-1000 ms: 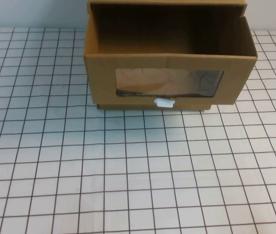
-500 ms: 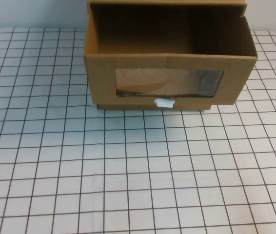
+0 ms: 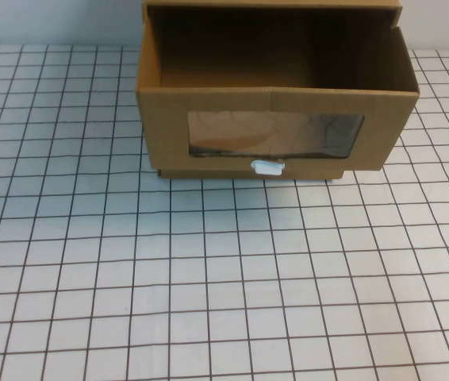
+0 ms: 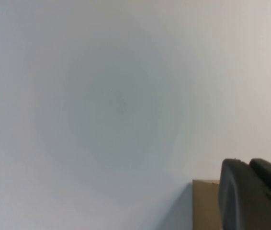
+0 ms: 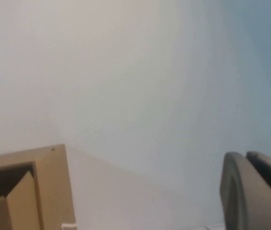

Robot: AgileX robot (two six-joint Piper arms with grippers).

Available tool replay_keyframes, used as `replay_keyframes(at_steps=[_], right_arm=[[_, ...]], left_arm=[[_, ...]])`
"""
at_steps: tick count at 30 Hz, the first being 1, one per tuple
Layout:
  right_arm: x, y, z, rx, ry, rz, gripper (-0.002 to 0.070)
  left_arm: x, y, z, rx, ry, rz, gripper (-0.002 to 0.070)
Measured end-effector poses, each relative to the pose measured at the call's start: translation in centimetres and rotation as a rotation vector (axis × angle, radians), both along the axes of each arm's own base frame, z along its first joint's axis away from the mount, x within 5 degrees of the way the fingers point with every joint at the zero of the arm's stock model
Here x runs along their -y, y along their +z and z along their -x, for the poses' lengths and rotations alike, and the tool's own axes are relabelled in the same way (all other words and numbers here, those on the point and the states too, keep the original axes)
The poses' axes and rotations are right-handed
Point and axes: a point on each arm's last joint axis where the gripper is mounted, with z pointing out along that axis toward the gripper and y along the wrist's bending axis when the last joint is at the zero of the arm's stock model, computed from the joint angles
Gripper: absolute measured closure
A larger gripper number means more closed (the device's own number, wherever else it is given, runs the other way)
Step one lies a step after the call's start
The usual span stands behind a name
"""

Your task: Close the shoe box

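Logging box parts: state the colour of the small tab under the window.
White, on the brown cardboard shoe box; the tab shows best in the high view.

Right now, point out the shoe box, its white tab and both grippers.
shoe box (image 3: pixel 209 103): high view, bare cardboard of its front panel.
white tab (image 3: pixel 267 167): high view, middle of the tab.
left gripper (image 4: pixel 253 196): left wrist view, dark finger.
right gripper (image 5: pixel 253 191): right wrist view, grey finger.

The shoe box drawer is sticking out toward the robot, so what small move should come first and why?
Probably bring one arm down in front of the shoe box: its drawer stands pulled out and neither arm shows in the high view. The left claw and right claw each show only at the edge of their wrist views, facing mostly blank wall.
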Motion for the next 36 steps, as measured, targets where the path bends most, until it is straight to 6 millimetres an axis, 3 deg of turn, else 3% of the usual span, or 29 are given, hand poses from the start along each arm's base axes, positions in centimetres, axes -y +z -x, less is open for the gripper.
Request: replay_keyframes(at_steps=[3, 9, 14, 17, 20, 24, 28, 32, 36], right_arm=[[0.2, 0.6, 0.3, 0.084, 0.002, -0.055, 0.069], [0.9, 3.6, 2.4, 0.43, 0.015, -0.188, 0.069], [0.5, 10.1, 5.2, 0.58, 0.105, -0.207, 0.069], [0.1, 14.5, 6.8, 0.598, 0.175, -0.231, 0.069], [-0.2, 18.7, 7.4, 0.564, 0.241, -0.261, 0.069], [-0.8, 22.7, 6.5, 0.384, 0.289, -0.268, 0.069], [-1.5, 25.2, 3.3, 0.082, 0.313, -0.261, 0.069], [-1.8, 24.3, -1.3, -0.209, 0.294, -0.236, 0.069], [-2.0, 22.8, -4.5, -0.394, 0.291, -0.231, 0.069]], left_arm=[[-0.1, 0.6, 0.4, 0.084, 0.001, 0.026, 0.068], [-0.7, 3.1, 2.4, 0.367, -0.056, 0.164, 0.068], [-1.0, 8.7, 4.8, 0.465, -0.083, 0.191, 0.068], [-1.3, 13.0, 6.4, 0.484, -0.095, 0.193, 0.068], [-1.2, 17.1, 6.8, 0.422, -0.104, 0.178, 0.068], [-0.6, 21.4, 4.5, 0.198, -0.111, 0.137, 0.068], [0.3, 23.0, 0.5, -0.081, -0.112, 0.09, 0.068], [1.1, 22.7, -3.5, -0.238, -0.108, 0.068, 0.068], [1.7, 21.5, -6.7, -0.363, -0.132, 0.1, 0.068]])
